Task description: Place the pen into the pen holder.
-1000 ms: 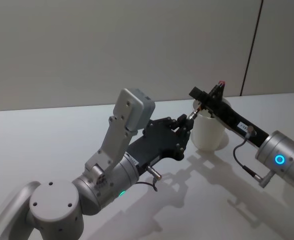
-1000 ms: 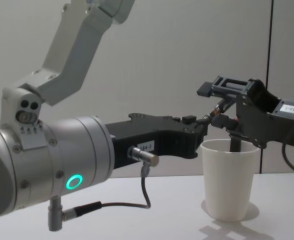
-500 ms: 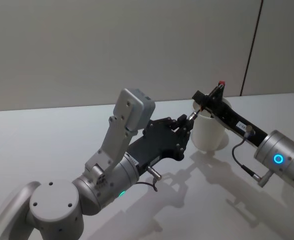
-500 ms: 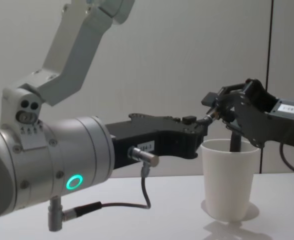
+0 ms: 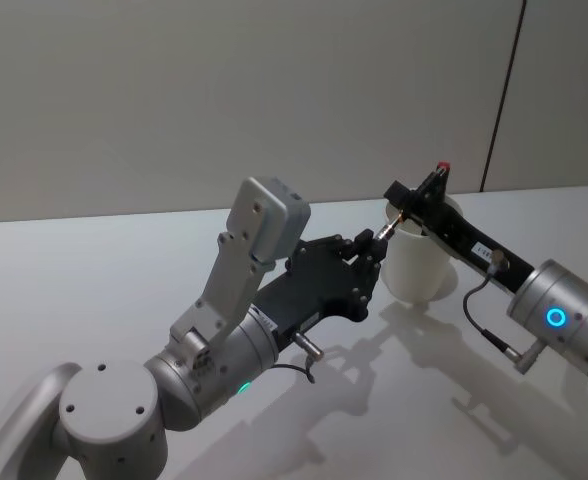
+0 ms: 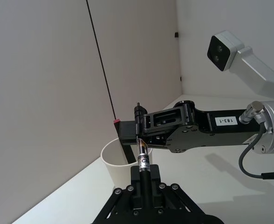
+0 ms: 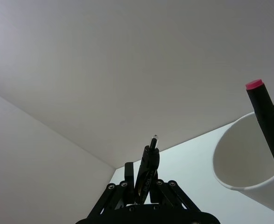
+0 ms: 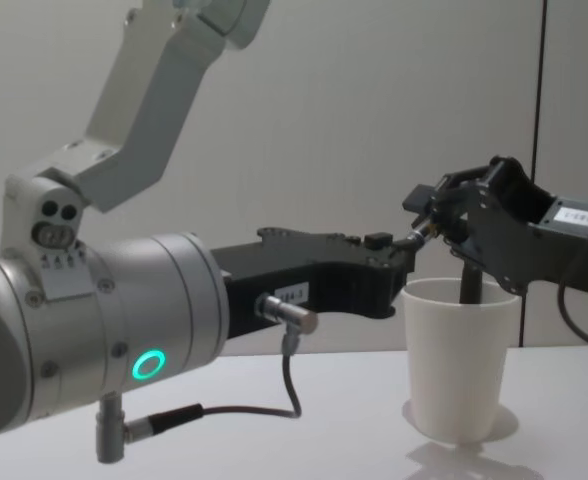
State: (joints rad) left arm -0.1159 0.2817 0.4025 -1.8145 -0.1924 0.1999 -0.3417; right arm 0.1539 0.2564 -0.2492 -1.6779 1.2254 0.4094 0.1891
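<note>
A dark pen (image 6: 142, 156) with a clear section and a silver tip (image 5: 385, 232) slants up to the right, just left of the rim of the pen holder (image 5: 414, 265), a white tapered cup (image 8: 461, 360). My left gripper (image 5: 372, 245) is shut on the pen's rear part. My right gripper (image 5: 404, 210) reaches in over the cup from the right and is shut on the pen's front end (image 7: 148, 168). Both grippers hold the pen at once. A black marker with a red cap (image 7: 267, 126) stands inside the cup.
The cup stands on a pale grey table (image 5: 94, 280) near a plain wall. My left forearm (image 8: 104, 340) fills the near left of the chest view, with a cable hanging under it. The right arm's cable (image 5: 484, 320) loops over the table right of the cup.
My right gripper's jaws stood wide apart a second ago; they have since shut on the pen's front end. The left gripper and the cup have not moved.
</note>
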